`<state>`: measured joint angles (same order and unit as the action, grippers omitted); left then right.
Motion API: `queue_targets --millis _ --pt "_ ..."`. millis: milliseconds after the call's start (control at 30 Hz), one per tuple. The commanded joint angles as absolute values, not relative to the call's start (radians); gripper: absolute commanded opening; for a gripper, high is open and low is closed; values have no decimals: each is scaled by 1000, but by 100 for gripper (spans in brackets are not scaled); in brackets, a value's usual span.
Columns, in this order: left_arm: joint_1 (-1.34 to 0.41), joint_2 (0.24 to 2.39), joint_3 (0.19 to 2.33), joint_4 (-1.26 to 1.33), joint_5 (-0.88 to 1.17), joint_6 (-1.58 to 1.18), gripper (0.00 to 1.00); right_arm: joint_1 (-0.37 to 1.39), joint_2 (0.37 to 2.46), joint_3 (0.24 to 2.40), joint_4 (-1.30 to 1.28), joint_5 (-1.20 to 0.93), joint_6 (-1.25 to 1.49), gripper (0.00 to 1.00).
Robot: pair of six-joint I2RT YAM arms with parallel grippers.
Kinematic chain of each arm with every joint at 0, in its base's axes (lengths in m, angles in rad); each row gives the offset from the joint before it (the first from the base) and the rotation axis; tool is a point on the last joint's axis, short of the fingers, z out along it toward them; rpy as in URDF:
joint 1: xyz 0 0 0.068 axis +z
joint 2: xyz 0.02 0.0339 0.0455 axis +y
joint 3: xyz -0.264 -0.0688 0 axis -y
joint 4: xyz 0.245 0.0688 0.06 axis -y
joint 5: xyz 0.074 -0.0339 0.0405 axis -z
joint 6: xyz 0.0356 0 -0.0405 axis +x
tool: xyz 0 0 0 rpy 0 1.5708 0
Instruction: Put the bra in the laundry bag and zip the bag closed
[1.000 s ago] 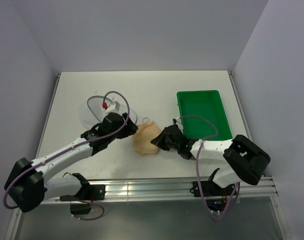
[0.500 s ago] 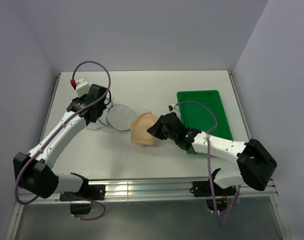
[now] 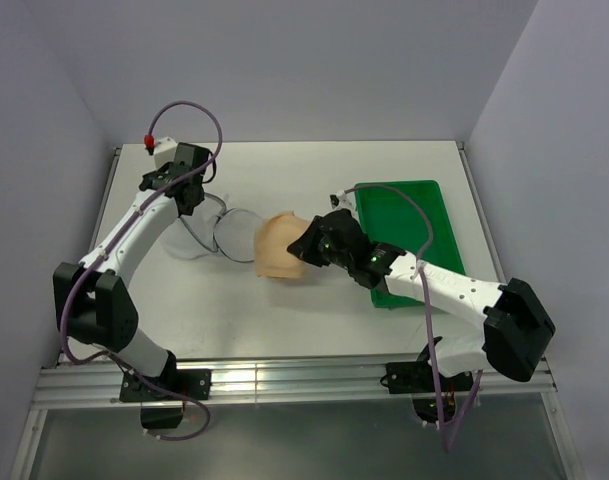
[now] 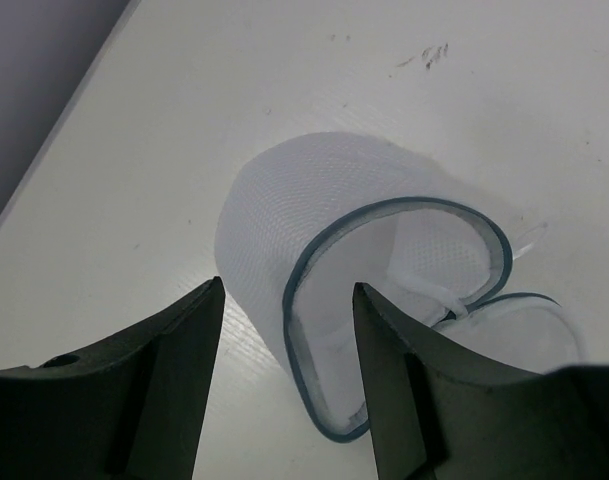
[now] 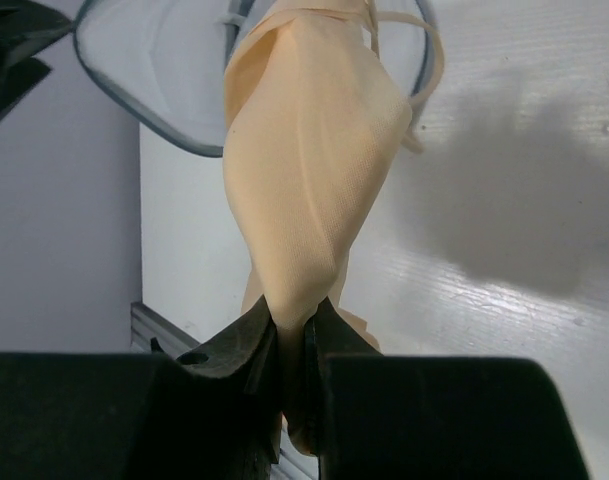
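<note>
The laundry bag is a white mesh pouch with a dark rim, lying open on the table at the left. In the left wrist view its looped rim lies just beyond my spread fingers. My left gripper is open, just behind and left of the bag. My right gripper is shut on the peach bra and holds it hanging just right of the bag's mouth. A thin strap loops off the bra's far end.
A green rectangular tray sits at the right, under my right forearm. Grey walls close in the table on the left, back and right. The metal rail runs along the near edge.
My left arm swung from beside the bra to the far left of the bag, which now lies spread open. My right gripper carried the bra left and up, close to the bag.
</note>
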<state>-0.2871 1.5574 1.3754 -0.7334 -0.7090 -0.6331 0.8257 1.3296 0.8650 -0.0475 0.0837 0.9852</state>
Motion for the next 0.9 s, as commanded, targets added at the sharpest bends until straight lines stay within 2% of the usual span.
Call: queue_targets --millis 0,333,367,467,500,600,867 --pt "-276 1603 1411 -707 -675 -583 60 819 1319 949 -52 66 954 0" --pt "-267 1703 1425 -718 -661 -580 56 801 1387 1092 -78 40 899 0" --pt "-264 1712 1434 -722 -655 -581 52 796 1417 1109 -80 29 893 0" --pt "-264 1715 1427 -730 -617 -583 28 772 1500 1190 -86 -46 867 0" --pt "-265 1704 1417 -723 -601 -580 14 767 1521 1212 -90 -64 856 0" --pt "-267 1642 1385 -706 -539 -572 0 761 1595 1304 -121 -95 807 0" --pt "-313 1496 1272 -673 -391 -500 0 761 1719 1448 -181 -201 743 0"
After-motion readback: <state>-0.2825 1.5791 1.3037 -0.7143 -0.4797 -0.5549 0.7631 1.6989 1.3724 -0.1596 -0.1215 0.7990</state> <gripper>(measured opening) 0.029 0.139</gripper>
